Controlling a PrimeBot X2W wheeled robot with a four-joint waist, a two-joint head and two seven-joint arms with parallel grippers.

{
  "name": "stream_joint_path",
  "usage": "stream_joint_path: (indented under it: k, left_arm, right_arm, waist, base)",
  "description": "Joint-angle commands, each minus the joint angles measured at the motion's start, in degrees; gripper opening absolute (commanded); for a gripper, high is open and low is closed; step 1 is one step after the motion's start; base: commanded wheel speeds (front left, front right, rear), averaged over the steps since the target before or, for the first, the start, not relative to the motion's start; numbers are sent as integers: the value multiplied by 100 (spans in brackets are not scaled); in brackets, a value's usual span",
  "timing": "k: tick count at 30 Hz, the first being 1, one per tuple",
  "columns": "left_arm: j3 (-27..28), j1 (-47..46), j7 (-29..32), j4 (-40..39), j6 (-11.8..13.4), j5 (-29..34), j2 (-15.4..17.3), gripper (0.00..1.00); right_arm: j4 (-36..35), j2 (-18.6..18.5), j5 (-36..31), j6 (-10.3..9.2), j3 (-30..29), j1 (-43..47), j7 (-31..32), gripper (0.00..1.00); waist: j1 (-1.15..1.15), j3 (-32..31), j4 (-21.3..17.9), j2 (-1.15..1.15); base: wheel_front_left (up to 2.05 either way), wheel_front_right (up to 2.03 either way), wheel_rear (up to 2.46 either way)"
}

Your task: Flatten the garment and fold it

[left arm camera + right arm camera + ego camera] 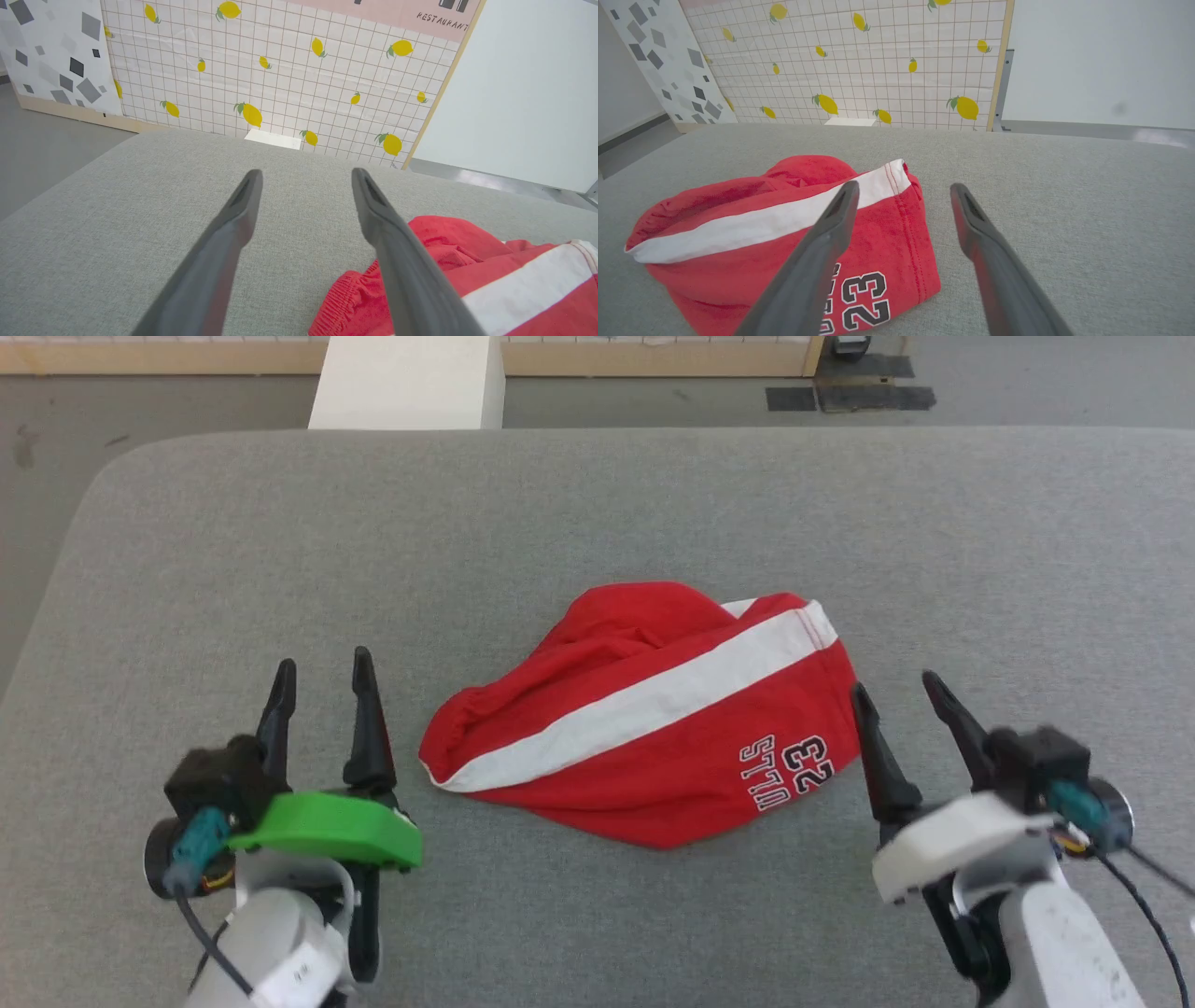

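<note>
Lying on the grey padded surface [597, 504], the garment [644, 728] shows its white stripe and lettering.
The left gripper [323, 658] and right gripper [892, 681] flank it, fingers spread, holding nothing.

Staged robot test area, lab-style mock-up. Free-standing backdrop boards along the far side: lemon-print tile panel [280, 84], grey-fleck panel [51, 51], pink board [397, 9] lettered RESTAURANT, all on bare grey floor [37, 154]. Dark tape patches [873, 398] on floor beyond grey fabric-covered table [597, 504].

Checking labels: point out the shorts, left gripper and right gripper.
shorts [644, 702], head view, on the white stripe
left gripper [324, 658], head view, midway between fingertips
right gripper [892, 680], head view, midway between fingertips
</note>
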Motion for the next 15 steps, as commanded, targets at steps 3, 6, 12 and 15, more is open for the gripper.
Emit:
stream_joint_path:
  k: [3, 6, 12, 15]
  left_arm:
    - [410, 345, -19, -373, -248, 632, -408, 100]
    - [753, 426, -19, -521, -550, 1054, -766, 100]
    - [1099, 452, -20, -592, -974, 1533, -1165, 100]
    - [1180, 435, -20, -598, -1073, 1623, -1237, 100]
  right_arm:
    - [89, 4, 83, -9, 32, -488, 753, 100]
    - [303, -18, 122, -9, -28, -954, 1486, 100]
    - [854, -57, 142, -9, -231, -1677, 2567, 100]
    - [1036, -104, 121, -9, -215, -1875, 2863, 100]
  waist:
    - [0, 222, 171, 0]
    - [0, 364, 282, 0]
    - [0, 568, 511, 0]
    - [0, 635, 601, 0]
  base:
    - [0, 0, 0]
    - [0, 0, 0]
    - [0, 0, 0]
    - [0, 0, 0]
